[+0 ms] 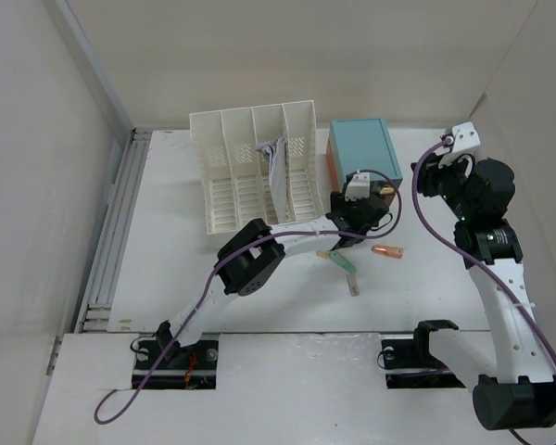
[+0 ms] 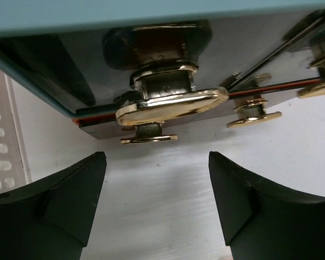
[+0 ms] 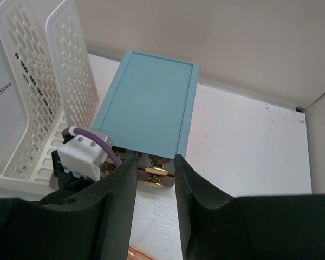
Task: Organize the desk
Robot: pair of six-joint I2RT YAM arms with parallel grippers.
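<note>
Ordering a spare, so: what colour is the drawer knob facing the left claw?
The drawer knob is shiny gold, clearest in the left wrist view.

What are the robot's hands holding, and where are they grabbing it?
Nothing. The left gripper is open in front of the gold knob on the teal box, not touching it. The right gripper is open and empty too.

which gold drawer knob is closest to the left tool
The large oval gold knob straight ahead of the open left tool; the other gold knobs sit below it or off to the right.

Bright, even light — soft shadows on the desk [image 1: 167,264], glints on the slightly blurred brass knob [image 2: 170,104].
</note>
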